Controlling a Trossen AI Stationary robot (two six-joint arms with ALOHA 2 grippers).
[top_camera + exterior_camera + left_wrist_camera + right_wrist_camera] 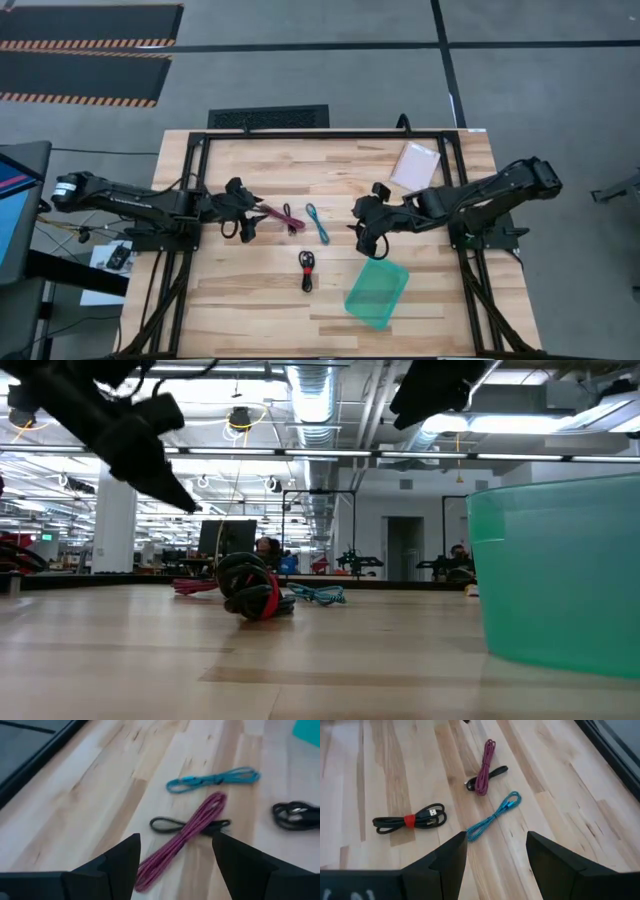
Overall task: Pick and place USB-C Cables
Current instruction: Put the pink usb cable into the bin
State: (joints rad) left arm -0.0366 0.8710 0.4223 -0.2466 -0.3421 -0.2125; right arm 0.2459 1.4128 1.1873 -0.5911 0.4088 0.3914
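**Four cables on the table, both grippers open above them**

The landmark here is the teal cable, a thin stretched-out bundle lying near the middle of the wooden table.

Just to its left in the high view lies the maroon cable, a long braided bundle. A thin black cord runs across under it, its ends showing on either side. Neither touches the teal cable.

The black cable, coiled and bound with a red band, lies toward the table's front edge from the teal cable, well apart from it and from the maroon one.

The green tray sits to the right of the teal cable and nearer the front edge, beyond the black cable. It holds nothing that can be seen. The pink packet lies flat to the right of the teal cable, toward the back edge.

The left gripper hangs to the left of the teal cable, at the outer end of the maroon cable. Its fingers stand wide apart with the maroon cable's end showing between them, and they hold nothing.

The right gripper hangs to the right of the teal cable, between it and the packet. Its fingers are spread and empty, with the teal cable's end showing in the gap below them.
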